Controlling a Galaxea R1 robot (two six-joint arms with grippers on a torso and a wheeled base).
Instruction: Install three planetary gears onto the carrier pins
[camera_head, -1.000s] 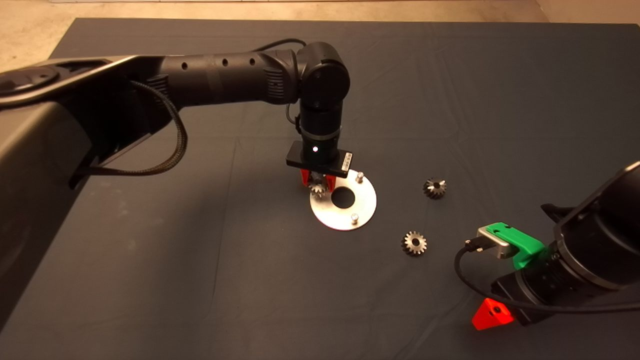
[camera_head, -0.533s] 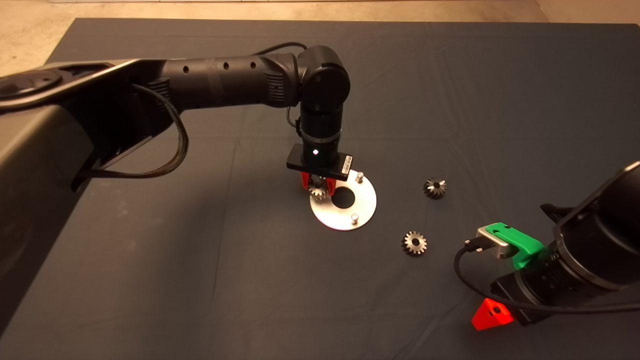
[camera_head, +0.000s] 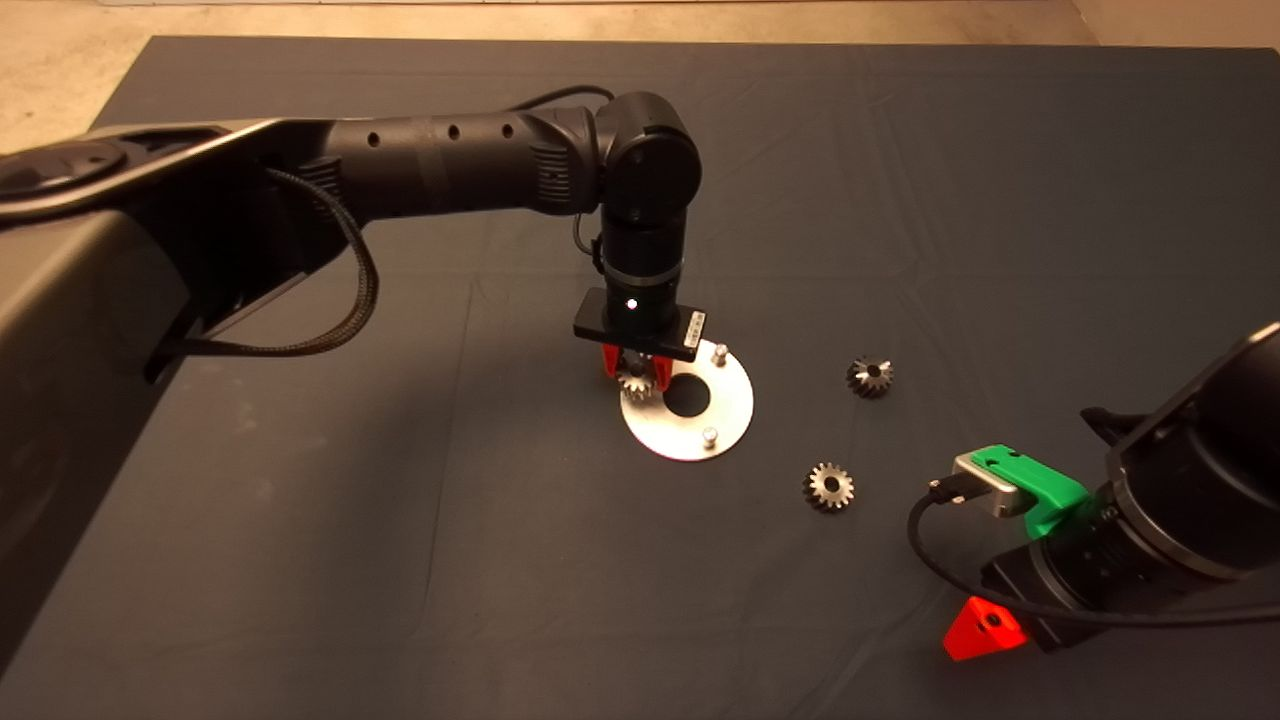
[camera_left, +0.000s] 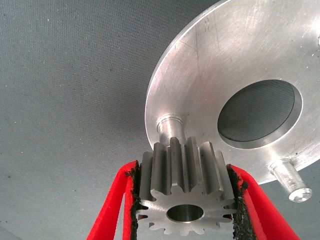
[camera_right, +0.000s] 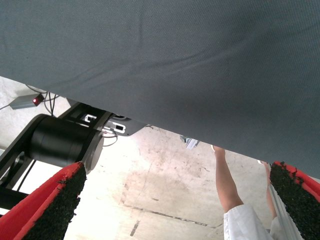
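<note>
One gear (camera_left: 186, 187) is pinched in your left gripper (camera_head: 636, 372), fingers closed on its teeth, right over the disc's (camera_head: 730, 410) left pin (camera_left: 170, 127). It has barely shifted in the last second, so it isn't seated yet. Two gears (camera_head: 869, 376) (camera_head: 828, 487) wait on the mat at right. Your right gripper (camera_right: 175, 200) rests lower right, fingers spread wide, empty.

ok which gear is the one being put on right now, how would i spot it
Find the shiny round disc in the middle of the dark mat. At its left edge the left gripper holds a small toothed gear above a pin. The other two gears lie loose on the mat.
</note>
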